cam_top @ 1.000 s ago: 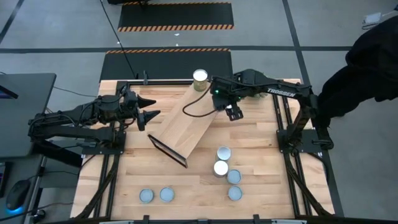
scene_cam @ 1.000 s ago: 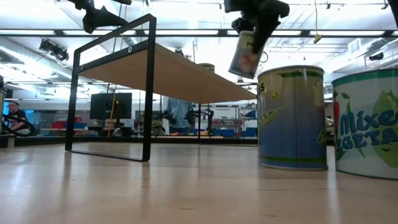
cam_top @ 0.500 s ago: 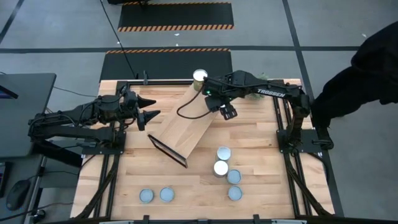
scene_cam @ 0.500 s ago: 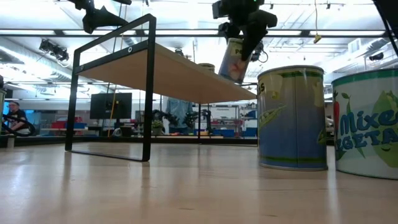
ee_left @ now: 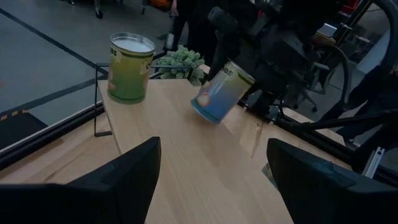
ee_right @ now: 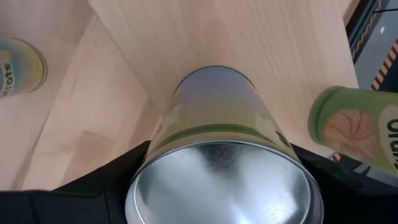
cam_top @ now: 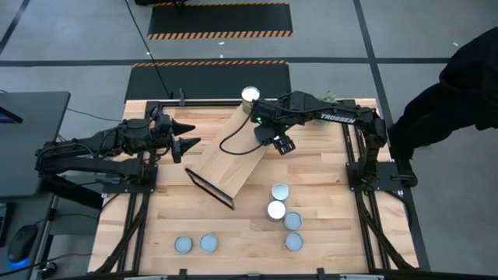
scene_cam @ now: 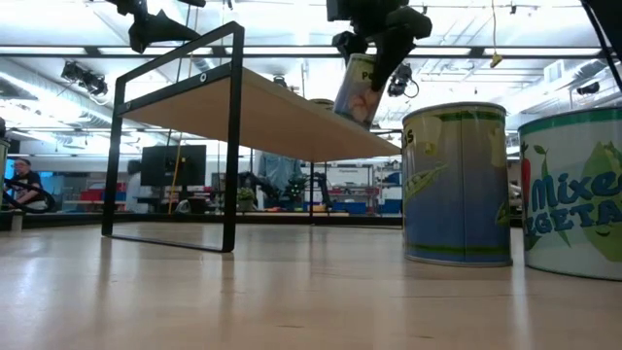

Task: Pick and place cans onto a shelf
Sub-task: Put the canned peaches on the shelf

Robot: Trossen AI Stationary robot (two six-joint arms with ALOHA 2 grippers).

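The shelf [cam_top: 233,152] is a light-wood board on black frame legs, lying slantwise on the table. One can [cam_top: 250,96] stands upright on its far end, also seen as the green can [ee_left: 129,67]. My right gripper [cam_top: 278,144] is shut on another can [scene_cam: 358,89], which hangs tilted over the shelf's right edge. My left gripper [cam_top: 185,141] waits open, left of the shelf and above the table, with nothing between its fingers [ee_left: 124,180]. My right gripper pinches the can's wall near its silver top end [ee_right: 163,140] between its two fingers [ee_right: 99,180], one on each side. The fingers come steeply from above. The can [ee_left: 221,90] hangs tilted below them, clear of the shelf board.
Several cans stand grouped on the table near the shelf's near right side [cam_top: 279,191], and two more near the front edge [cam_top: 183,245]. In the low view two big cans [scene_cam: 457,185] stand close at the right. A person in dark clothes [cam_top: 459,85] stands beyond the table's right edge.
My right gripper has carried its can a short way toward the table's left, over the shelf's edge, rolling its wrist somewhat; the can stays clear of the board and now tilts more.
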